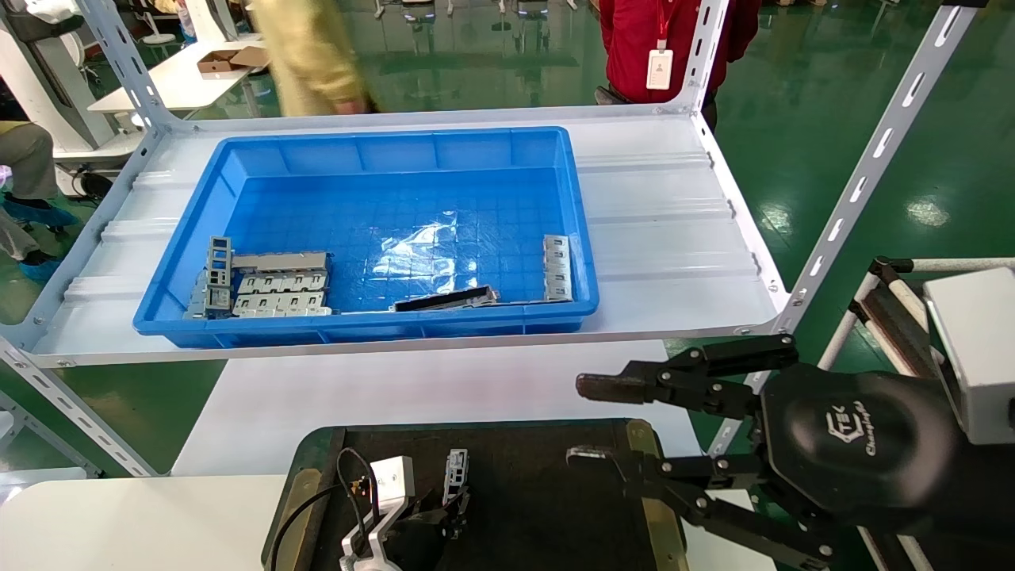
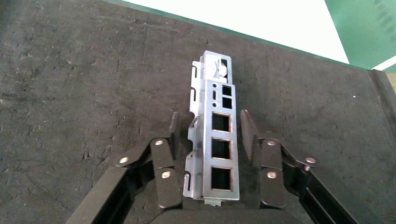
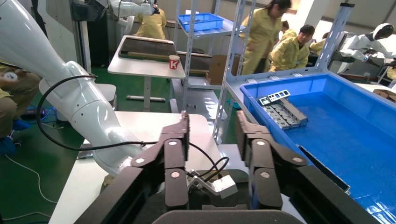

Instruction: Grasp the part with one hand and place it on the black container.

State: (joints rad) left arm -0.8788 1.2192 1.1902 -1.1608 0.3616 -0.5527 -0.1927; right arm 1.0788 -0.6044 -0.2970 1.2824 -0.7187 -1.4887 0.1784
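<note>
The part [image 2: 212, 135], a narrow silver bracket with square cut-outs, lies flat on the black container [image 2: 70, 70]. My left gripper [image 2: 209, 125] is open around it, one finger on each side with a small gap to each. In the head view the part [image 1: 456, 469] shows on the black container [image 1: 547, 492] just ahead of my left gripper [image 1: 446, 507], low at the bottom edge. My right gripper [image 1: 591, 420], with the TEK logo, is open and empty, hanging over the container's right brass strip. It also shows in its own wrist view [image 3: 212, 128].
A large blue bin [image 1: 365, 327] stands on the white shelf behind. It holds stacked grey plates [image 1: 277, 287] at its left, a long dark strip [image 1: 446, 299] and more plates [image 1: 557, 258] at its right. Slotted shelf posts [image 1: 872, 159] rise at the right. People stand beyond.
</note>
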